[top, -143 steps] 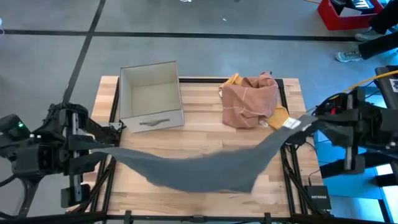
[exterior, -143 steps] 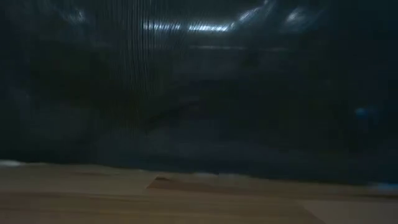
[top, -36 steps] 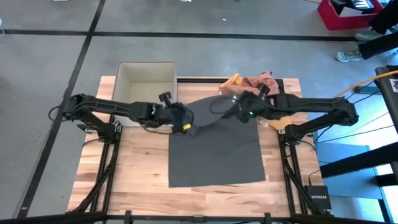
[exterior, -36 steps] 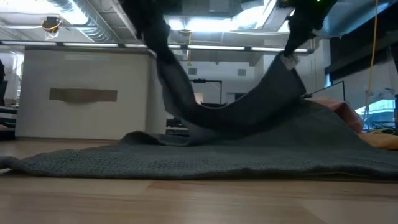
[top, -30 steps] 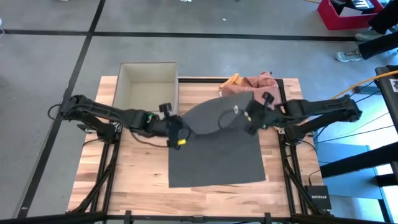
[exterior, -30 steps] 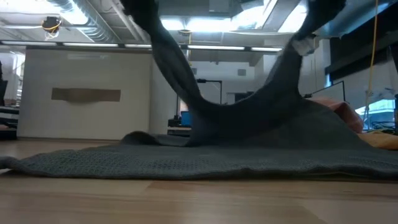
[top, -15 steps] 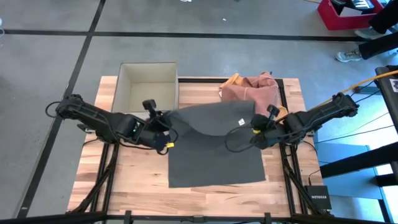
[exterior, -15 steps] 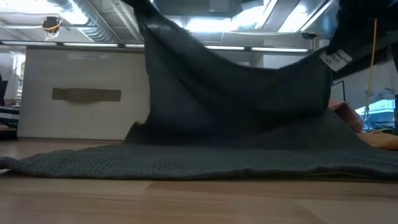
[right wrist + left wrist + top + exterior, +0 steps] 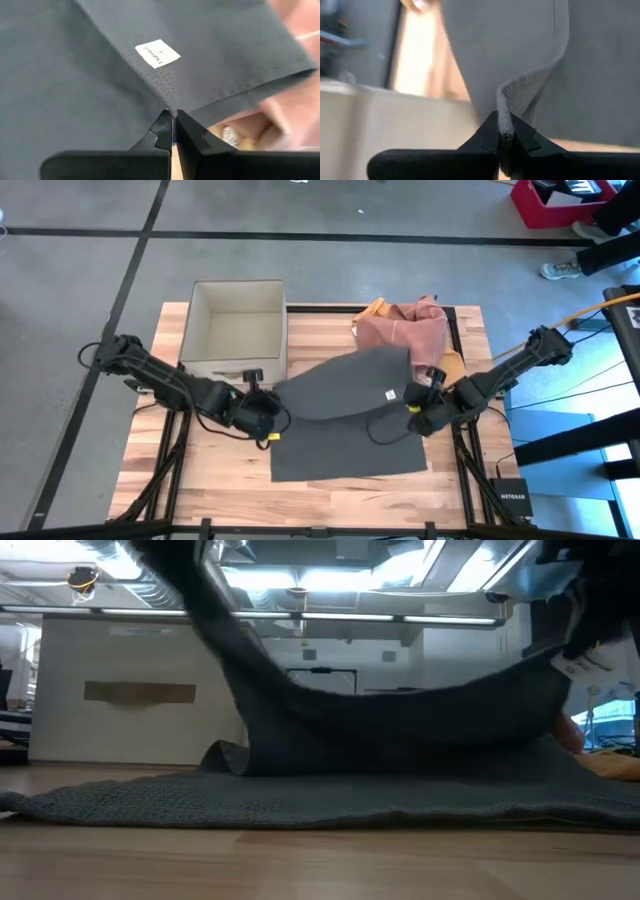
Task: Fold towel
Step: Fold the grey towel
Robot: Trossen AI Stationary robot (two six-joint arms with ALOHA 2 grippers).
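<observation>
A dark grey towel [image 9: 345, 452] lies with its near half flat on the wooden table [image 9: 230, 470]. Its far half [image 9: 345, 388] is lifted and carried back over the flat half. My left gripper [image 9: 270, 412] is shut on the lifted edge's left corner. My right gripper [image 9: 413, 406] is shut on the right corner, close to a white tag [image 9: 157, 53]. In the low view the lifted edge [image 9: 400, 710] sags between the two grippers. My left gripper pinches the towel's lifted left corner [image 9: 504, 125] between its two fingers, slanting down from the table's left. The cloth is bunched into a narrow fold at the fingertips. That corner is lifted clear of the table. My right gripper pinches the towel's lifted right corner [image 9: 171, 109] between its two fingers, just below the white tag, slanting down from the table's right. The corner is held above the flat half, and the edge hangs slack toward the other gripper.
An open cardboard box [image 9: 238, 330] stands at the far left of the table. A heap of pink and tan cloths [image 9: 405, 330] lies at the far right, just behind the lifted towel. Bare wood shows left of the towel and along the near edge.
Both grippers have moved down and toward the table's near edge, and have drawn apart, left gripper leftward and right gripper rightward. The towel's lifted far edge has spread wider between them and has come over the flat near half, which has stayed in place.
</observation>
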